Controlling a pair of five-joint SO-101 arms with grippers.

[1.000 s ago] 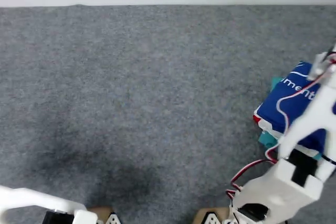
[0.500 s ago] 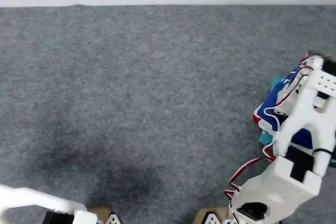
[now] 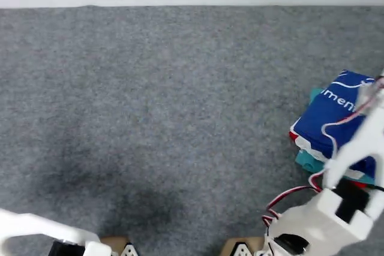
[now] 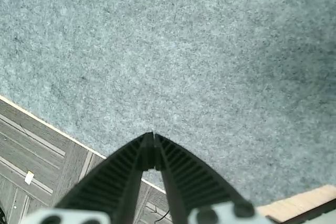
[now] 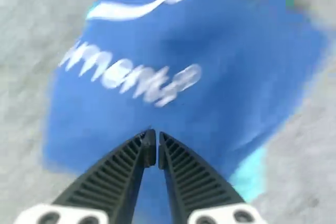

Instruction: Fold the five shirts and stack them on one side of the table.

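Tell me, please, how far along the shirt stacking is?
Done: folded shirts sit stacked at the table's edge, blue shirt on top, with white, teal and red layers beneath. In hand: nothing; the right gripper is shut above the blue shirt, the left gripper shut over bare table. Left: confirming five; I cannot count every layer.

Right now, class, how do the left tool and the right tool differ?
The left tool is over grey mat; the right tool is over the blue shirt. The left tool sits by the table edge, the right tool above the stack. Both are shut and empty.
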